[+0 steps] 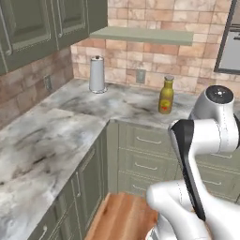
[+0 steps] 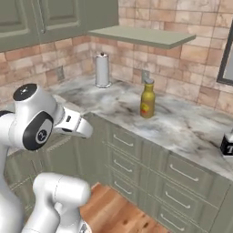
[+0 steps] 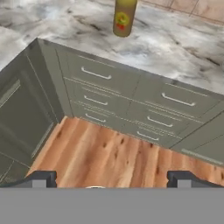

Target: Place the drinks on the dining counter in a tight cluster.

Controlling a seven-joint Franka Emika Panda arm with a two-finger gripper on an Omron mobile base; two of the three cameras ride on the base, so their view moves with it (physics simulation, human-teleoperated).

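The amber bottle point(image 1: 166, 95) stands upright on the marble counter point(image 1: 56, 136) out from the tan brick wall point(image 1: 154, 61), about halfway to the front edge, its grey cap up and its red-yellow label facing the room; in the right base view the same bottle point(image 2: 147, 98) sits about midway along the counter run, and in the hand view its lower half point(image 3: 124, 16) shows at the top, above the green drawers point(image 3: 131, 105). Well to the bottle's left, at the far corner, a paper towel roll point(image 1: 97, 74) stands on its holder, apart from the bottle. At the far right of the counter in the right base view a small white container with a dark label point(image 2: 227, 144) stands near the front edge, cut by the picture's border, well apart from the bottle. A green shelf point(image 2: 141, 35) hangs on the wall above, and dark green cupboards point(image 1: 42, 26) fill the upper left. The counter bends in an L, with wooden floor point(image 3: 113, 157) in the nook below. The gripper point(image 3: 112, 178) hangs over that floor, short of the drawers, its two dark tips spread as wide as they go with nothing between them; it is well clear of the bottle and touches nothing
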